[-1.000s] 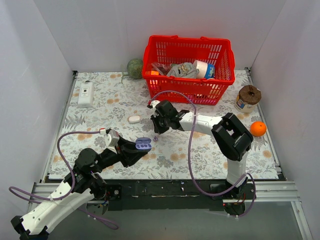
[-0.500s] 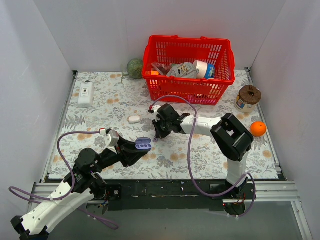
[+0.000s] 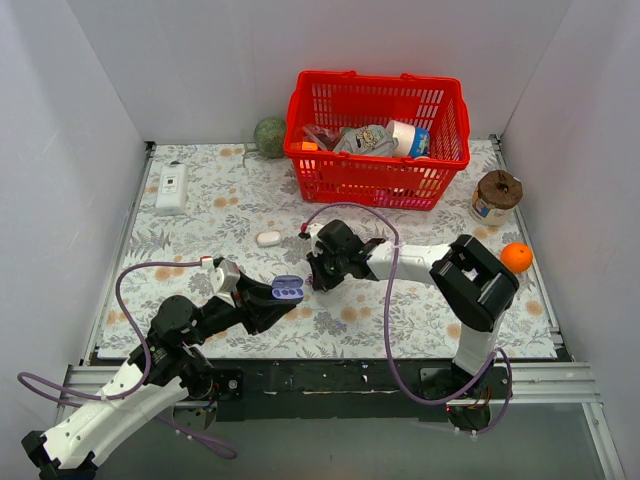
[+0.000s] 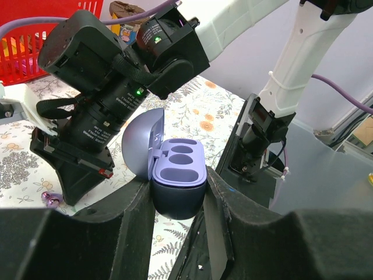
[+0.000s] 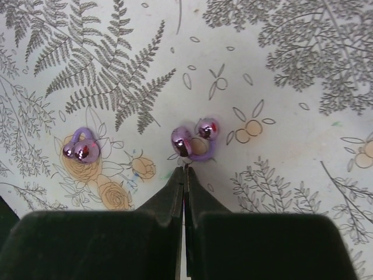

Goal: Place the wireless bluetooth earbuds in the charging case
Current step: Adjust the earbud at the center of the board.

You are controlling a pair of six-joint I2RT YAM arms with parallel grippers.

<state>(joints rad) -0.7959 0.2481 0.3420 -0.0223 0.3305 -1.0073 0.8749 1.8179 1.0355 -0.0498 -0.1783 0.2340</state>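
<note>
Right now my left gripper is clamped on the charging case, one finger against each side of its lower shell, holding it up off the floral cloth near the front of the table. Its lid is swung up and its two sockets show as hollow wells. My right gripper points down at the cloth with its fingertips pressed together and nothing between them. One of the wireless bluetooth earbuds lies on the cloth just beyond those tips, so close that I cannot tell whether they touch. The other earbud lies apart from it, toward the left of my wrist view. From above, the case hangs near my right gripper, on its left, and a white oval object rests farther back.
</note>
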